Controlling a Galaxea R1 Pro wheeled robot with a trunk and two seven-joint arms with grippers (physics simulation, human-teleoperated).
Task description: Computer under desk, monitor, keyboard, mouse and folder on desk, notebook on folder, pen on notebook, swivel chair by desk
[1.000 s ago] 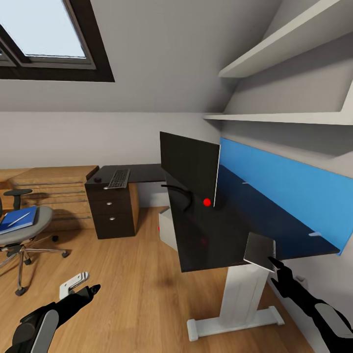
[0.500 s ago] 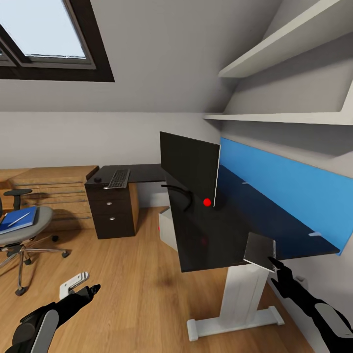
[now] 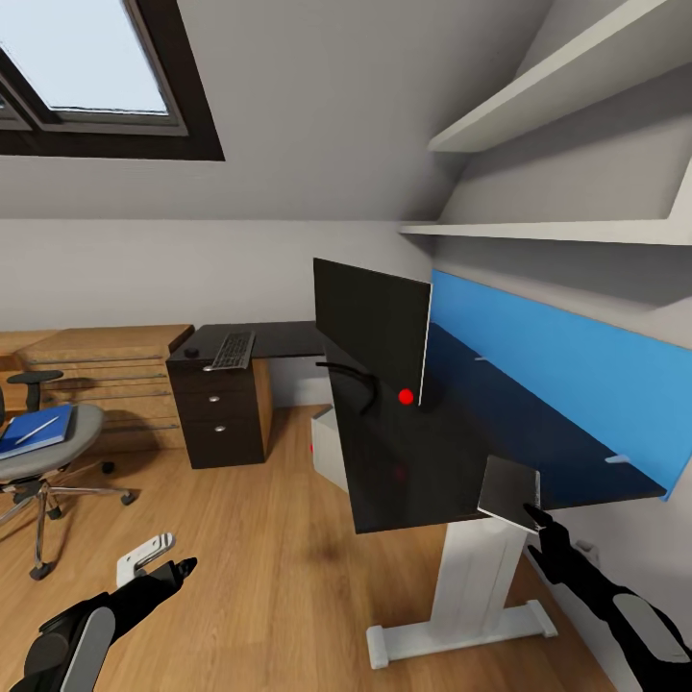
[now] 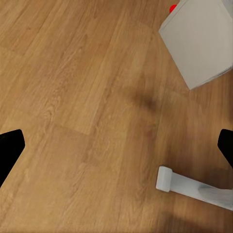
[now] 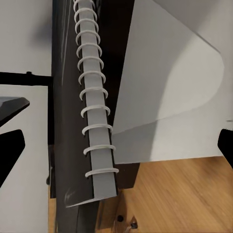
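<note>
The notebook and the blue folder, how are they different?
The notebook looks dark grey with a spiral binding; the folder is blue. The notebook is at the near corner of the desk, right by the right gripper; the folder lies on the swivel chair seat. A thin white object lies on the folder; nothing lies on the notebook. Both are flat and rectangular.

1. Even, soft daylight from the skylight [image 3: 91, 58] at 10 o'clock.
2. Faint shadows lie on the floor [image 3: 259, 577] under the worktop [image 3: 404, 471].
3. Renders are sharp; wide-angle stretch shows toward the edges.
</note>
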